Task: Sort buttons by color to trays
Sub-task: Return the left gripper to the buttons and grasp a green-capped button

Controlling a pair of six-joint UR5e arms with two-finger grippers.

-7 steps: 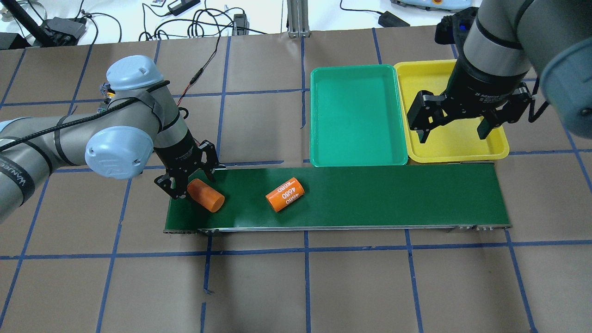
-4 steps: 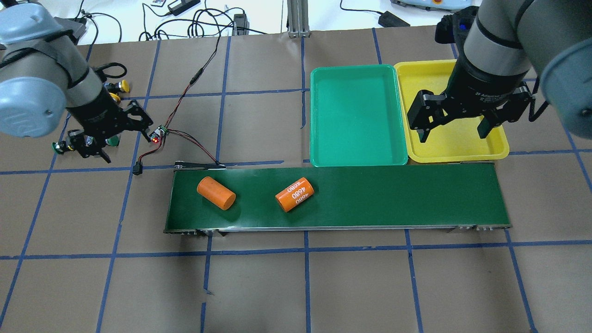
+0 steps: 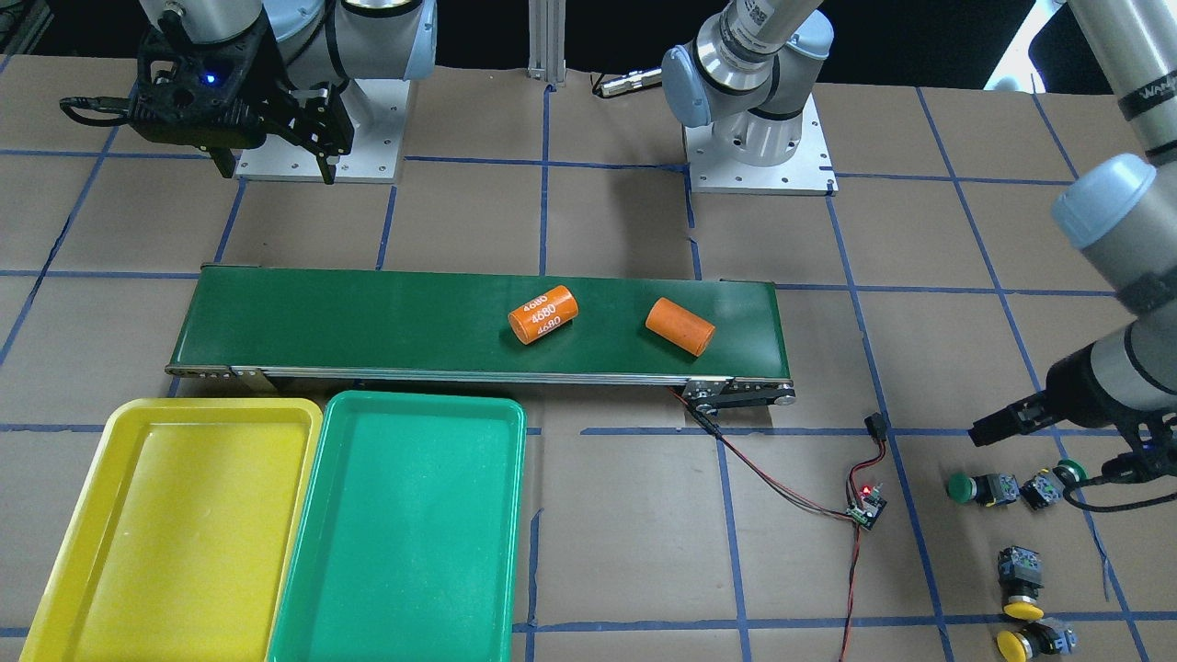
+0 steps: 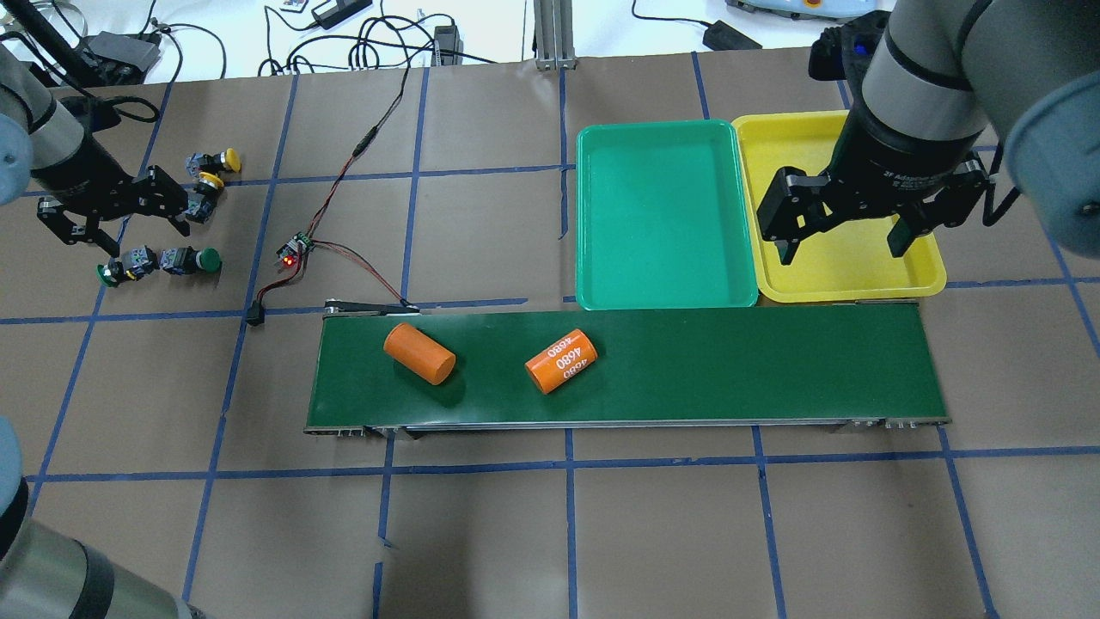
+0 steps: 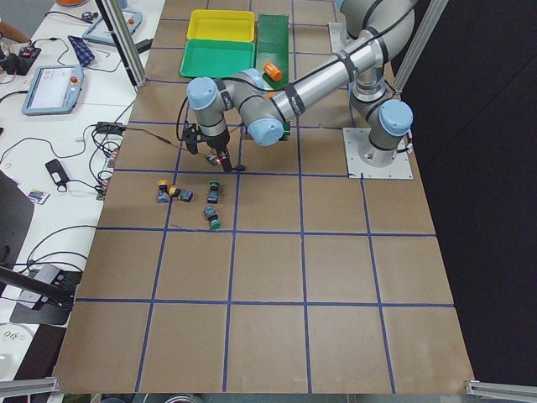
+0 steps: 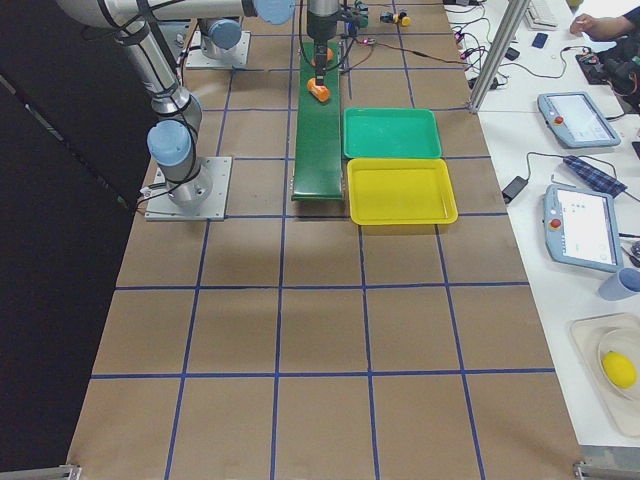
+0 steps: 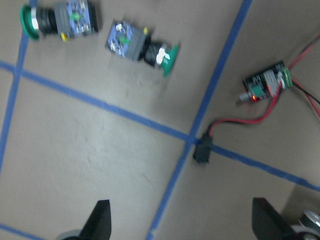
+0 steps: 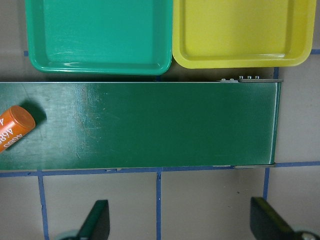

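From the left wrist, the left gripper (image 7: 182,222) hung with its jaws spread wide and nothing between them, over a blue tape crossing on the bench (image 7: 90,150). Two green buttons (image 7: 57,20) lay on their sides beyond it, close together. A small circuit board (image 7: 265,85) with red and black wires lay off to one side.

From the right wrist, the right gripper (image 8: 180,220) was likewise released, looking down on the right end of the conveyor belt (image 8: 150,125). Past the belt's far edge sat the green tray (image 8: 100,66) and the yellow tray (image 8: 235,62), edge to edge, each showing only bare floor. A labelled orange cylinder (image 8: 12,127) lay on the belt.

Overhead, two yellow buttons (image 4: 215,160) sat toward the bench's far-left corner, just beyond the green pair. All four lay on the bench, well apart from the trays. A plain orange cylinder (image 4: 419,353) lay near the belt's left end.

From the front and both ends of the bench, the trays and buttons lay the same way.
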